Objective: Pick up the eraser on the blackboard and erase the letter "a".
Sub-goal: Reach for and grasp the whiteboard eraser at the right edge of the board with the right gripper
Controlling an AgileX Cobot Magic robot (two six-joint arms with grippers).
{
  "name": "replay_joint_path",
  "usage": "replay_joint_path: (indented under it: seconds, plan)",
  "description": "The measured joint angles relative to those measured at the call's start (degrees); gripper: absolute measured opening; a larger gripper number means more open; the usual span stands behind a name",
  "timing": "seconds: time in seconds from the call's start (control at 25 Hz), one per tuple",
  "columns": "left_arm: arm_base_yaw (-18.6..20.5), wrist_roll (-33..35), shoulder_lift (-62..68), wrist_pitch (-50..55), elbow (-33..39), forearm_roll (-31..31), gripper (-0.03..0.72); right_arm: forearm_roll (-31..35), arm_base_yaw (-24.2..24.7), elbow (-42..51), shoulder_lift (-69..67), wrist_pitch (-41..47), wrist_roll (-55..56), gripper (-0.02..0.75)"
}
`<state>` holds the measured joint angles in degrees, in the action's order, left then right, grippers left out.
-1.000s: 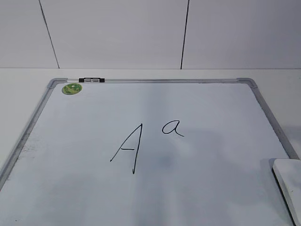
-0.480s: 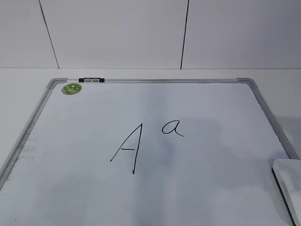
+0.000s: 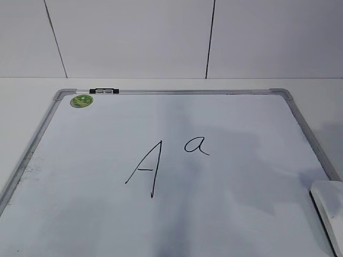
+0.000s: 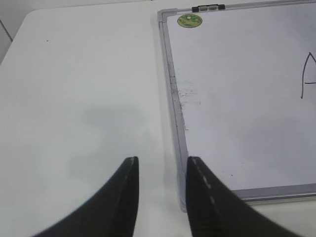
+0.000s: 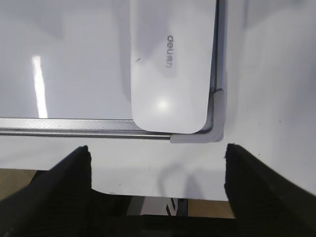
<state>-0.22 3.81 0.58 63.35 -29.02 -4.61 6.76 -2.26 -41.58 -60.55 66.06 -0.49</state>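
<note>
The blackboard [image 3: 225, 214] is a white board with a grey frame, lying flat. On it are a large capital "A" [image 3: 146, 168] and the small letter "a" [image 3: 196, 145] to its right. The white eraser [image 3: 329, 209] lies in the board's near right corner, cut by the frame edge. In the right wrist view the eraser [image 5: 170, 69] lies against the corner of the frame, and my right gripper [image 5: 158, 158] is wide open just short of it, above the table edge. My left gripper [image 4: 160, 168] is open and empty over the table beside the board's left frame [image 4: 173, 98]. Neither gripper shows in the exterior view.
A round green sticker [image 3: 81, 100] and a black clip [image 3: 104, 91] sit at the board's far left corner; both show in the left wrist view [image 4: 189, 20]. The white table [image 4: 74, 89] spreads left of the board. The table's front edge [image 5: 158, 195] lies under the right gripper.
In the exterior view the eraser has not moved and the writing is the same. Faint shadows on the board have shifted slightly.
</note>
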Motion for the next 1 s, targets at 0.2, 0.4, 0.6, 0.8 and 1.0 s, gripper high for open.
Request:
replay_joint_path:
  seconds: [0.2,0.4,0.6,0.8,1.0]
  plan:
    - [0.00,0.00,0.00,0.00,0.00,0.00,0.245,-0.13,-0.03,0.00,-3.02,-2.40,0.00,0.668]
    - [0.00,0.00,0.00,0.00,0.00,0.00,0.245,-0.36,-1.27,-0.04,-7.11,-4.72,0.00,0.667]
    - [0.00,0.00,0.00,0.00,0.00,0.00,0.245,-0.36,-1.39,-0.04,-10.21,-6.68,0.00,0.667]
    - [0.00,0.00,0.00,0.00,0.00,0.00,0.245,-0.57,-1.39,-0.13,-12.47,-8.48,0.49,0.667]
    - [0.00,0.00,0.00,0.00,0.00,0.00,0.245,-0.65,-1.39,-0.26,-15.43,-9.91,0.94,0.666]
